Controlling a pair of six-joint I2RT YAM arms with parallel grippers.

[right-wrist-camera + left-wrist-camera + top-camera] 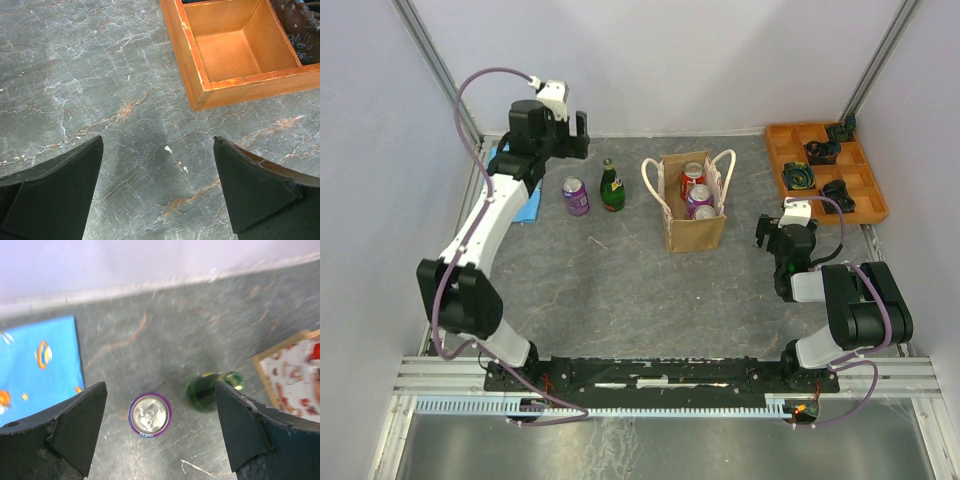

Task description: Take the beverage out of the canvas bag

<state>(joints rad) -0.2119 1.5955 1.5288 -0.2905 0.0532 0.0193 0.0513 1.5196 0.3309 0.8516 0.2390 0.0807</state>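
The tan canvas bag (694, 212) stands upright mid-table with white rope handles; its edge shows in the left wrist view (295, 375). Inside are a red can (693, 177) and two purple cans (699, 196). A purple can (576, 196) and a green bottle (611, 187) stand on the table left of the bag; both show in the left wrist view, the can (150, 414) and the bottle (207, 391). My left gripper (570, 135) is open and empty, high above them (160, 425). My right gripper (775, 240) is open and empty over bare table (157, 175), right of the bag.
An orange compartment tray (775, 152) with dark objects sits at the back right; its corner shows in the right wrist view (200, 85). A blue cloth (527, 205) lies at the far left, also in the left wrist view (40, 360). The back wall is close behind.
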